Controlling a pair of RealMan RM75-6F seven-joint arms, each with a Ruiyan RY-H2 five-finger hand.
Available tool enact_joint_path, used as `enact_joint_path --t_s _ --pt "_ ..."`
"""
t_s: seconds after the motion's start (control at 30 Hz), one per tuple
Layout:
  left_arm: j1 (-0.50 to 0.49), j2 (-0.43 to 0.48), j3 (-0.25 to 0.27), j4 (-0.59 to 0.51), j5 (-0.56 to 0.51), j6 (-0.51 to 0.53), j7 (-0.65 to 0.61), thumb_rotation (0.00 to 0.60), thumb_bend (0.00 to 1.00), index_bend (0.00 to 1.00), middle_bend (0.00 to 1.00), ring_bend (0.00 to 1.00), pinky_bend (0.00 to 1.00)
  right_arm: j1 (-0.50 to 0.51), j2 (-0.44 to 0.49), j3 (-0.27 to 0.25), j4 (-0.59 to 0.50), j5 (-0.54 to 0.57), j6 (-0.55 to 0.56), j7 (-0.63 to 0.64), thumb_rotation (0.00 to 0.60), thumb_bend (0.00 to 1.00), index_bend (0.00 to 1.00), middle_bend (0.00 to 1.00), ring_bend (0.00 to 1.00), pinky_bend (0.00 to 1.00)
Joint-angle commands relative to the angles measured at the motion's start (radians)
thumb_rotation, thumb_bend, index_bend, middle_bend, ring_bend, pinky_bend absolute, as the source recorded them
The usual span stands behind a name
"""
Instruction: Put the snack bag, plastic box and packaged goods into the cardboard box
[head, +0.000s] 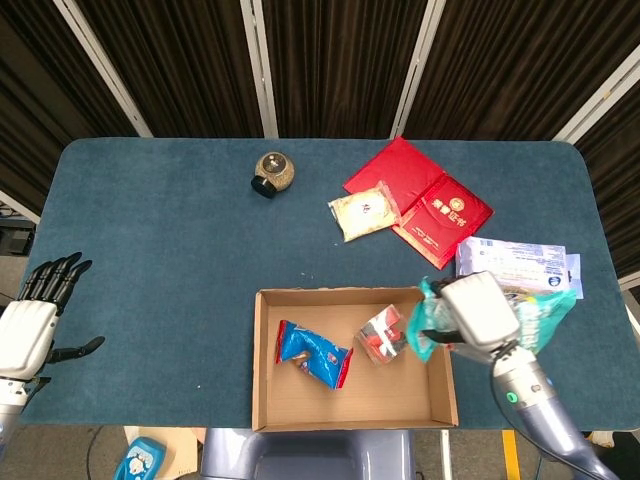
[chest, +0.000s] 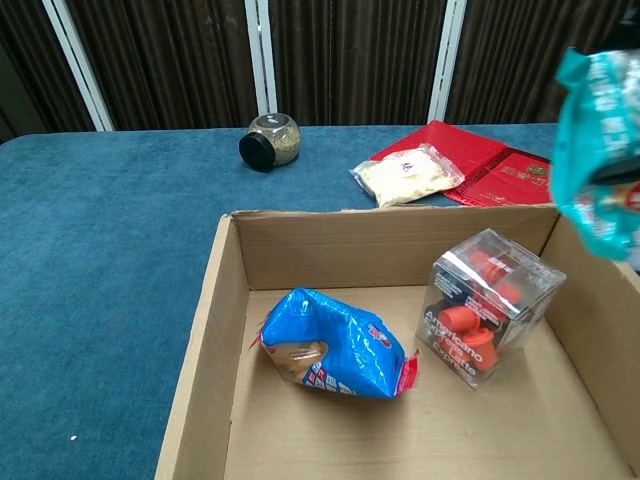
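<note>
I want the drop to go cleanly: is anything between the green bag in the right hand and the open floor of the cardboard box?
Nothing visible blocks it. The right hand holds the green bag over the cardboard box right wall; the plastic box sits just inside, so free floor lies nearer the robot.

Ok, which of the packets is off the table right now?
The teal packet, held by the right hand above the cardboard box's right edge. The blue snack bag lies inside; the white one rests on the table.

Head view looks straight down on the whole table (head: 150, 260); chest view faces forward, low and close, sharing the cardboard box (head: 262, 360).
</note>
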Motion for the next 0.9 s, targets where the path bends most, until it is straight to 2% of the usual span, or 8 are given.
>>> enact_joint_path --t_s 0.03,0.23,0.33,0.43,0.5,0.6,0.7,0.9 --pt "0.001 0.0 -0.001 0.003 -0.002 -0.003 -0.003 0.6 0.04 0.07 0.0 0.0 0.0 0.042 -0.071 -0.002 -0.047 0.027 -0.019 -0.069 0.6 0.14 0.76 0.73 0.74 0.82" --pt "0.004 0.001 -0.008 0.011 -0.007 -0.008 -0.017 0.6 0.04 0.07 0.0 0.0 0.0 0.093 -0.215 -0.02 -0.078 0.092 -0.017 -0.189 0.6 0.14 0.75 0.73 0.73 0.82" --pt "0.005 0.001 -0.01 0.016 -0.01 -0.012 -0.024 0.6 0.04 0.07 0.0 0.0 0.0 0.115 -0.289 -0.028 -0.075 0.137 0.001 -0.256 0.6 0.14 0.69 0.68 0.68 0.78" --pt "0.006 0.0 -0.012 0.022 -0.013 -0.018 -0.029 0.6 0.04 0.07 0.0 0.0 0.0 0.132 -0.343 -0.034 -0.081 0.194 0.024 -0.314 0.6 0.13 0.5 0.5 0.52 0.57" --pt "0.004 -0.002 -0.015 0.026 -0.019 -0.024 -0.031 0.6 0.04 0.07 0.0 0.0 0.0 0.147 -0.375 -0.036 -0.089 0.265 0.05 -0.38 0.6 0.1 0.3 0.3 0.32 0.37" --pt "0.002 -0.007 -0.019 0.035 -0.03 -0.033 -0.035 0.6 0.04 0.07 0.0 0.0 0.0 0.183 -0.424 -0.021 -0.101 0.379 0.093 -0.471 0.6 0.07 0.09 0.08 0.09 0.23" --pt "0.004 -0.009 -0.021 0.041 -0.032 -0.033 -0.037 0.6 0.04 0.07 0.0 0.0 0.0 0.205 -0.455 -0.007 -0.118 0.426 0.133 -0.509 0.6 0.06 0.02 0.0 0.01 0.16" --pt "0.003 -0.013 -0.025 0.047 -0.039 -0.043 -0.042 0.6 0.04 0.07 0.0 0.0 0.0 0.24 -0.472 0.03 -0.162 0.407 0.219 -0.559 0.6 0.06 0.01 0.0 0.0 0.14"
